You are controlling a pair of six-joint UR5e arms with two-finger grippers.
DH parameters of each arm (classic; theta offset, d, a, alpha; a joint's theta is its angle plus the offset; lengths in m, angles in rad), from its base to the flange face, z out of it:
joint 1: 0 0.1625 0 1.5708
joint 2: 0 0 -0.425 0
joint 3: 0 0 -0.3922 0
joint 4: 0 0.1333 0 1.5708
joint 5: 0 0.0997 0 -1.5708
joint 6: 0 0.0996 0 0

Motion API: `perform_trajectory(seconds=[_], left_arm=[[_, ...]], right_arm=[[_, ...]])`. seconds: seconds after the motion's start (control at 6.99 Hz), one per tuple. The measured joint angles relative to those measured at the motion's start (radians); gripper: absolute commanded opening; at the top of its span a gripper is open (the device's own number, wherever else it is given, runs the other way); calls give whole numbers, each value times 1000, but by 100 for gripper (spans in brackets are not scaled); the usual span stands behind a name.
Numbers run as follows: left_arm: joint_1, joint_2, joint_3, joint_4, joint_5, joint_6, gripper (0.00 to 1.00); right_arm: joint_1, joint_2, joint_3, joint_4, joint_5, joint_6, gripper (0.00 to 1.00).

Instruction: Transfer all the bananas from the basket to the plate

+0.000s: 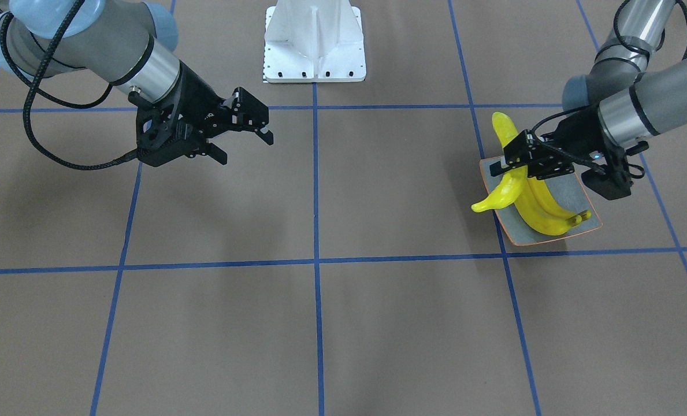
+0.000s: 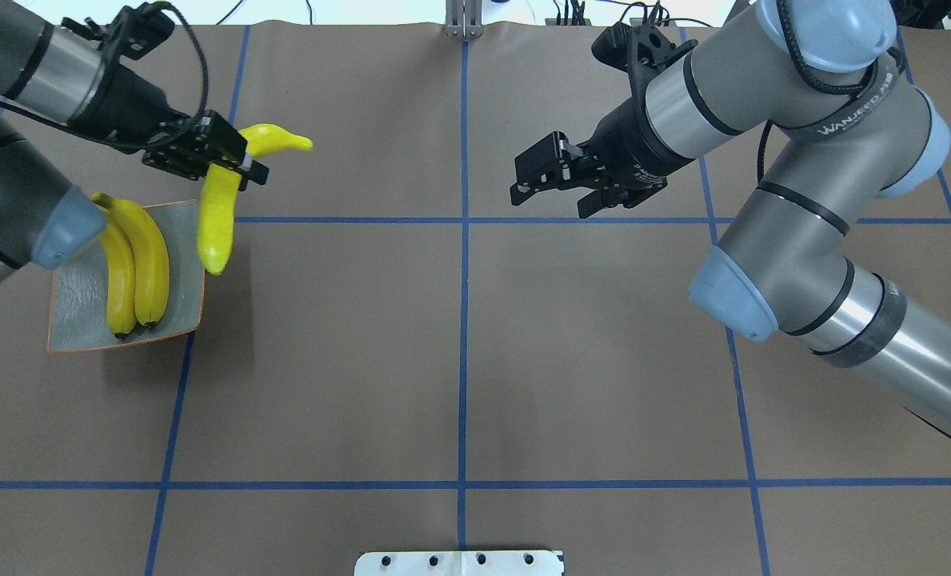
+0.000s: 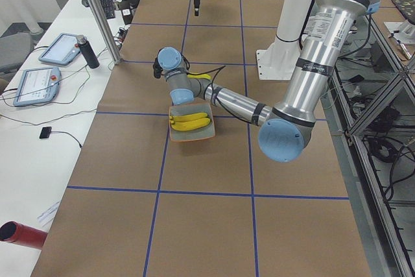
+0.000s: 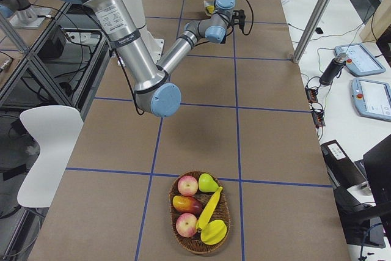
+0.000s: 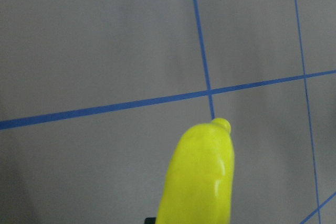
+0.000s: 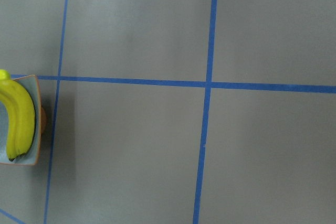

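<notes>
The left pincer (image 2: 239, 164) was clamped on one banana (image 2: 217, 220) near its bent neck, holding it in the air over the edge of the plate (image 2: 75, 316). Two more bananas (image 2: 149, 264) lay side by side on that plate. The right pincer (image 2: 551, 196) hung spread and empty over the worktop (image 2: 459, 360), well apart. A last banana (image 4: 209, 208) lay in the basket (image 4: 227, 212) among other fruit.

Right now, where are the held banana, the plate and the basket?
held banana (image 2: 217, 228): overhead view, its lower half.
plate (image 2: 75, 308): overhead view, bare grey surface.
basket (image 4: 194, 249): right-side view, near woven rim.
</notes>
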Motion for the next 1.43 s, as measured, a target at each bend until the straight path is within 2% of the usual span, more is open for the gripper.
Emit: perform_trajectory(seconds=[0.29,0.57,0.86,1.43], left_arm=[[-20,50,-4,-15,2,-239,0],[-22,59,18,-55,49,-410,0],[-51,97,65,-101,70,-447,0],[-181,132,153,-123,65,-444,0]], right_arm=[[0,-2,-14,1,-1,1,100],[-2,-1,-24,1,-5,2,100],[-7,0,-27,2,-26,2,100],[-20,0,-27,1,-39,2,100]])
